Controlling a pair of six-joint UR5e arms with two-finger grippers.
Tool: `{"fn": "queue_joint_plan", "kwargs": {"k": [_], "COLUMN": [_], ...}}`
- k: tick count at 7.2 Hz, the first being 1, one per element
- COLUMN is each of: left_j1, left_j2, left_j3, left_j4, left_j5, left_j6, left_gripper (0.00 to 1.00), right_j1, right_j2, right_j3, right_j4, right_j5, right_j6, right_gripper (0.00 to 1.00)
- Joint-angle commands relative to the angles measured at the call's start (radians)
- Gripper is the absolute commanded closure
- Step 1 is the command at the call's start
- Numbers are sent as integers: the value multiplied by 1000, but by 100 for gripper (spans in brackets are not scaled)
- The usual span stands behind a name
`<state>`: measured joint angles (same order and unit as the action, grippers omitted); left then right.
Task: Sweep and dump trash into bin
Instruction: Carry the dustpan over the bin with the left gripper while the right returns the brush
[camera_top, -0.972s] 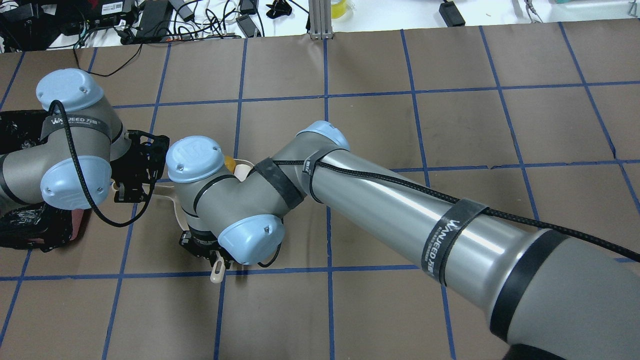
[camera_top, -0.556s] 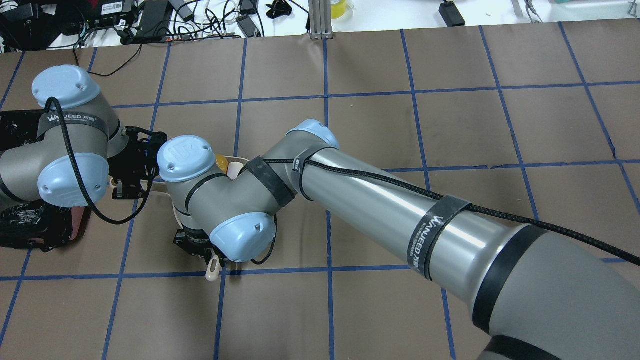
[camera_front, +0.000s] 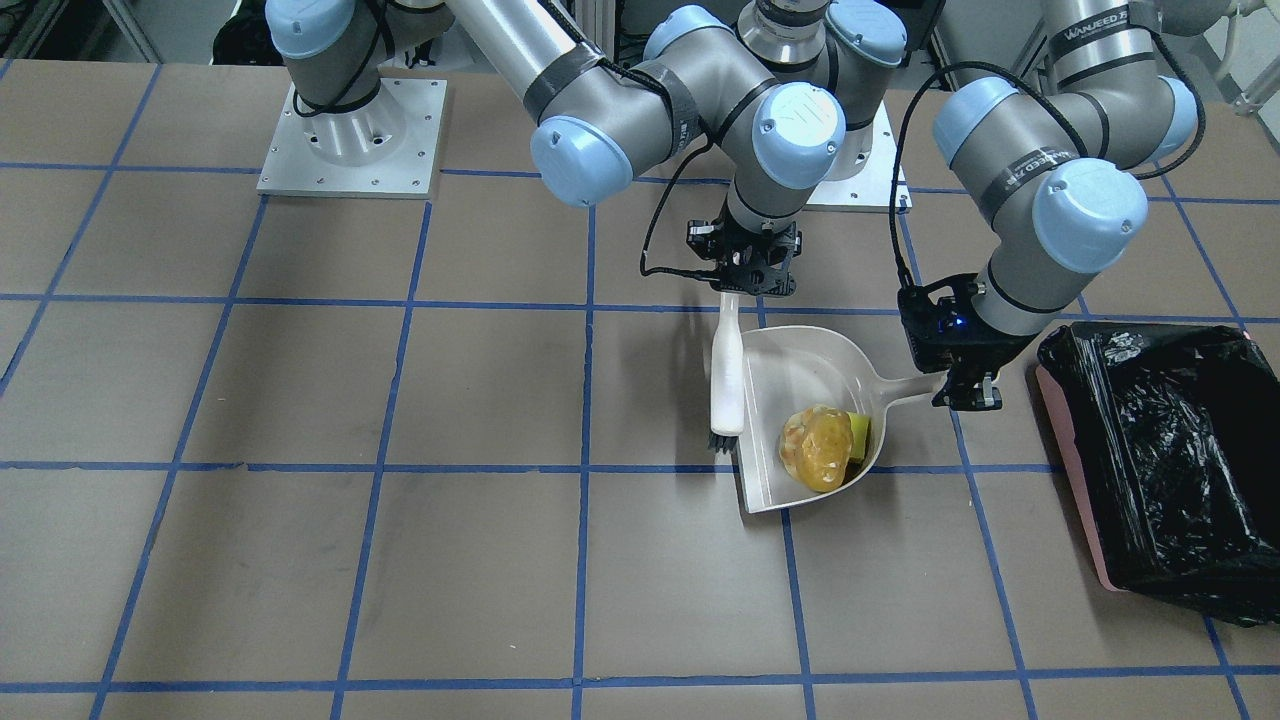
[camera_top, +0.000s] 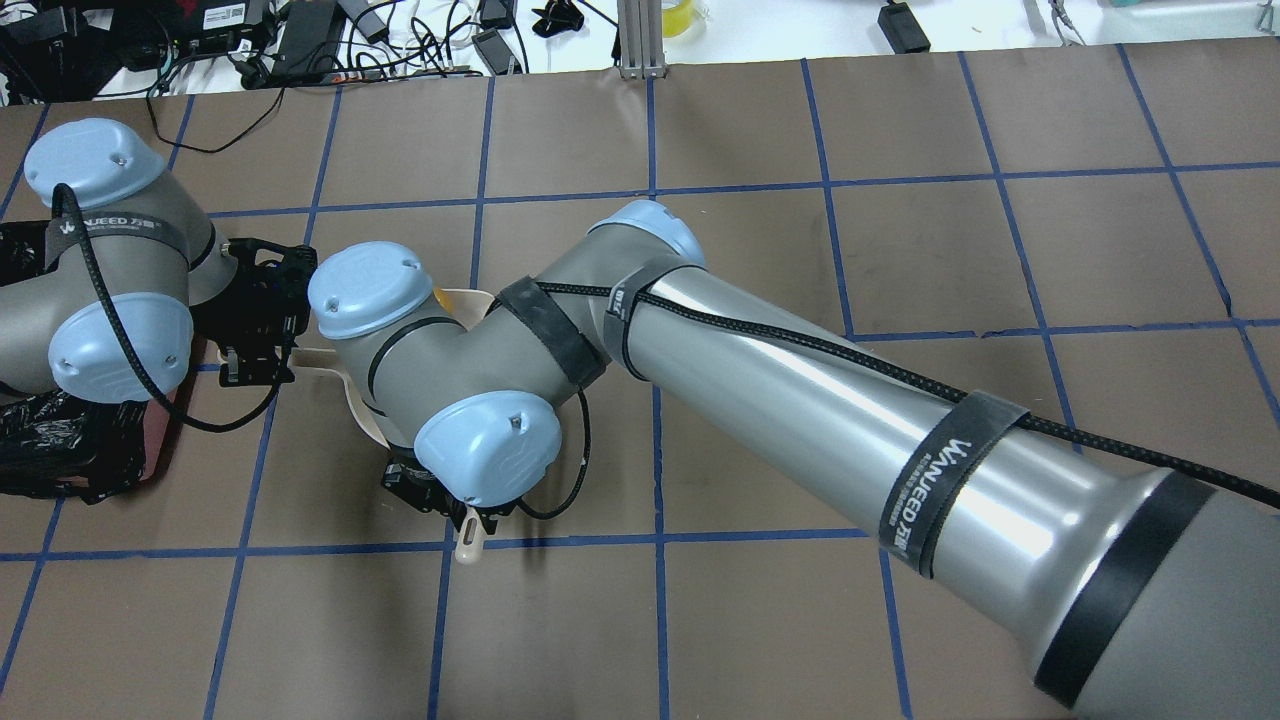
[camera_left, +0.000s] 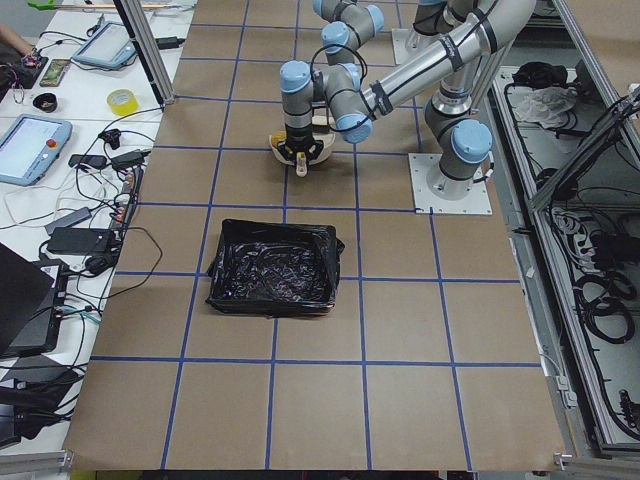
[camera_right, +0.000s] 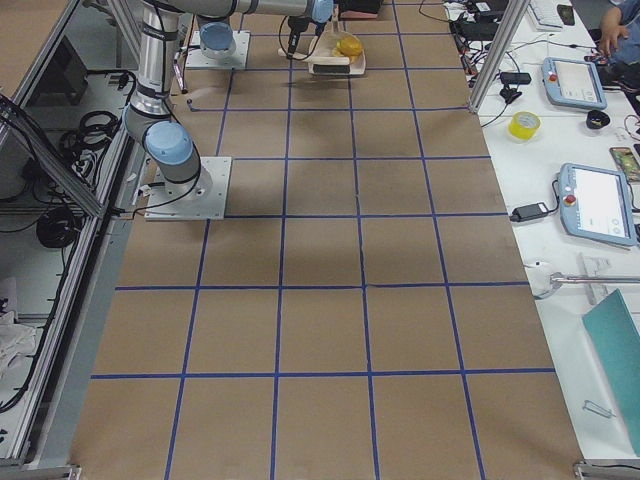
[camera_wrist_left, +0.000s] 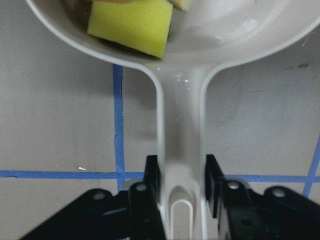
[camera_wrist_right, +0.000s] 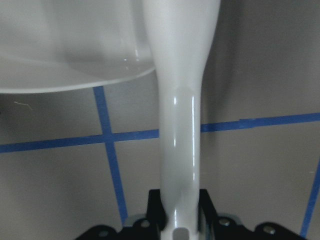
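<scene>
Brown gridded table (camera_front: 300, 400), left claw (camera_wrist_left: 182, 180) clamped on dustpan (camera_front: 790, 365), right claw (camera_wrist_right: 181, 210) clamped on brush (camera_front: 728, 370), trash (camera_front: 822, 450) inside dustpan

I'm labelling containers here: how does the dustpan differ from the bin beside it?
The dustpan is pale beige with a handle; the bin is pink, lined with a black bag. The dustpan is smaller; the bin is clearly larger. The dustpan holds the trash and is gripped at its handle by the left hand; the bin stands free, with no trash showing inside. Both are open-topped containers on the robot's left side.
</scene>
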<state>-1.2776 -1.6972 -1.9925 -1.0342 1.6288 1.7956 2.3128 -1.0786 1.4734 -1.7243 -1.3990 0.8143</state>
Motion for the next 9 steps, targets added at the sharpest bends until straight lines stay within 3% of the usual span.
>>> {"fn": "queue_joint_plan", "kwargs": {"k": [1, 4, 6, 8, 9], "left_j1": [26, 172, 288, 372, 426], "left_j2": [-1, 8, -4, -16, -28], "left_j3": [17, 79, 261, 391, 399], "left_j4": [-4, -36, -247, -378, -389], "left_j5": [-35, -110, -156, -112, -28], "left_j6": [-9, -7, -7, 8, 37], "left_gripper": [96, 100, 100, 100, 100], "right_j1": [-59, -392, -606, -816, -910], "right_j2": [-56, -222, -238, -227, -213], "right_j3": [19, 19, 22, 39, 103], "right_j4": [150, 239, 232, 236, 169], "right_j5": [-108, -170, -175, -160, -175], "right_j6": [-86, -313, -578, -721, -898], "right_gripper": [100, 100, 100, 100, 100]}}
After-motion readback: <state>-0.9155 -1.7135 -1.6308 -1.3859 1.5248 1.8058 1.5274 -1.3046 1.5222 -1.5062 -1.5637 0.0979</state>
